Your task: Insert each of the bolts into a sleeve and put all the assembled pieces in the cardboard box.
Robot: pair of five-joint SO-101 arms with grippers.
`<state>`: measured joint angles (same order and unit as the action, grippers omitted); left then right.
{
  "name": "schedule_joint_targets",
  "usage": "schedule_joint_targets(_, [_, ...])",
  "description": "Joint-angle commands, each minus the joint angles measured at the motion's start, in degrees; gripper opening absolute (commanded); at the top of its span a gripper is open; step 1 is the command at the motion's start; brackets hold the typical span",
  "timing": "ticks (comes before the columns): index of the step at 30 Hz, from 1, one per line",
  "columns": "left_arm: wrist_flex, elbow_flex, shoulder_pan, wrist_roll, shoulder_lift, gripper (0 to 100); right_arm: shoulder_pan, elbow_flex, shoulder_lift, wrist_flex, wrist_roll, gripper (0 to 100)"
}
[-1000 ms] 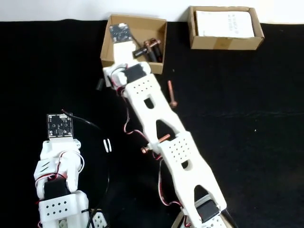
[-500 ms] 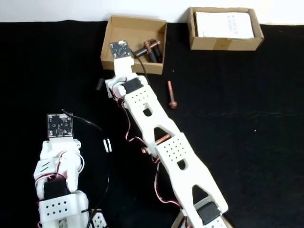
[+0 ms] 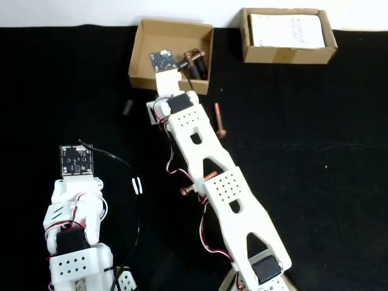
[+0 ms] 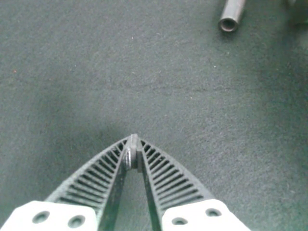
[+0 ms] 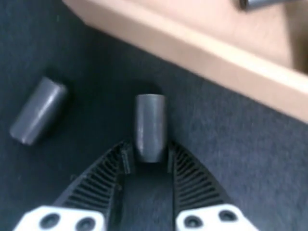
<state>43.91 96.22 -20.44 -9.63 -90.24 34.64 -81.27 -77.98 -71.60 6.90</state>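
My right gripper (image 5: 148, 149) is shut on the end of a dark grey sleeve (image 5: 150, 126), just in front of the cardboard box's front wall (image 5: 202, 53). A second sleeve (image 5: 38, 117) lies loose beside it on the black mat, also seen as the sleeve (image 3: 128, 107) left of the right arm (image 3: 200, 145). The cardboard box (image 3: 143, 71) holds several assembled pieces (image 3: 193, 63). One copper bolt (image 3: 218, 119) lies right of the arm, another bolt (image 3: 197, 183) sticks out from under it. My left gripper (image 4: 133, 144) is shut and empty over bare mat, with a sleeve (image 4: 232, 17) farther off.
A second cardboard box (image 3: 245, 36) with a white sheet inside stands at the back right. Two small white pieces (image 3: 137, 185) lie between the arms. The left arm (image 3: 76, 200) sits at the front left. Bare mat spreads to the right.
The right arm's wrist has drawn back from over the box and shifted right along its front wall. The left arm has kept still.
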Motion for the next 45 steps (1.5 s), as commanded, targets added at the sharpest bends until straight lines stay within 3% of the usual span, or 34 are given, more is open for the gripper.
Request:
schedule_joint_targets(1, [-0.2,1.5,-0.5,-0.3,-0.7,1,-0.3,-5.9,0.2,-9.3,-0.7,0.7])
schedule_joint_targets(7, [0.0,1.5,-0.5,-0.3,-0.7,1,-0.4,-17.1,0.1,-29.7,-1.0,0.7])
schedule_joint_targets(20, [8.1,-3.2,-0.5,0.0,-0.6,5,-6.9,-14.4,12.7,-29.6,-3.7,0.7])
schedule_joint_targets(26, [9.2,-3.5,-0.5,0.0,-0.6,5,-12.6,2.8,28.0,-29.6,-5.0,0.7])
schedule_joint_targets(31, [9.8,-4.0,-0.2,0.0,-0.3,5,-17.7,27.6,50.2,-29.4,-10.5,0.7])
schedule_joint_targets(34, [14.2,-8.6,0.0,0.0,3.3,7,-22.3,42.6,63.3,-29.3,-13.6,0.7])
schedule_joint_targets(39, [16.2,-19.6,7.0,0.0,21.6,7,-28.8,62.8,77.8,-28.4,-17.5,0.7])
schedule_joint_targets(45, [19.7,-42.9,19.9,-0.2,50.6,7,-32.8,82.5,84.3,-16.7,-17.8,0.7])
